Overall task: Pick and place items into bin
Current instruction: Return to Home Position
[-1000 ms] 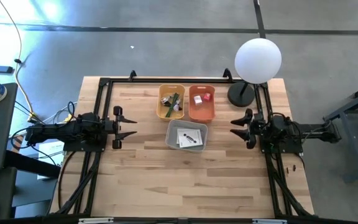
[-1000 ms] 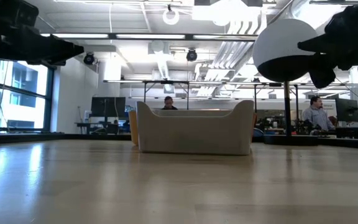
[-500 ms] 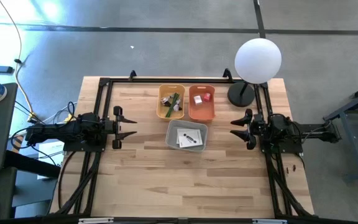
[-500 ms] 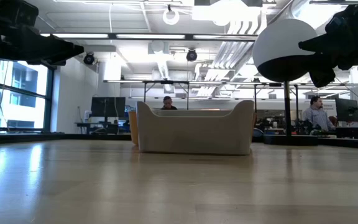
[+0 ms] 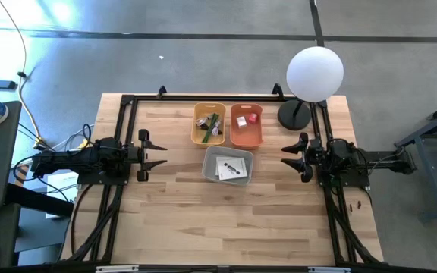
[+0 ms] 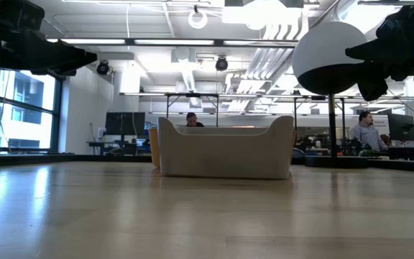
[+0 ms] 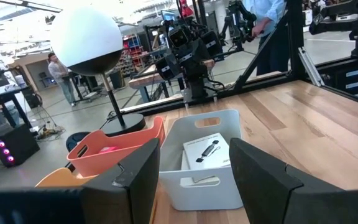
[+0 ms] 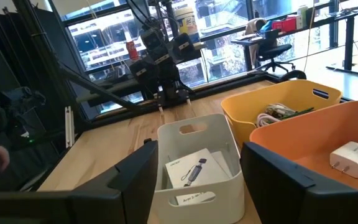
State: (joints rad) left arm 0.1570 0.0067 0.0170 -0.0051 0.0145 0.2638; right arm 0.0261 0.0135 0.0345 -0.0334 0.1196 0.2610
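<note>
High view: white packet [image 5: 232,167] lies flat, lengthwise left-to-right.

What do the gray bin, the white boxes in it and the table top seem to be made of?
Gray bin: likely moulded plastic, matte, with rounded corners and a cut-out handle. White boxes: probably printed cardboard, flat with crisp edges and dark print. Table top: wood, pale planks with visible grain and seams, slight sheen.
</note>
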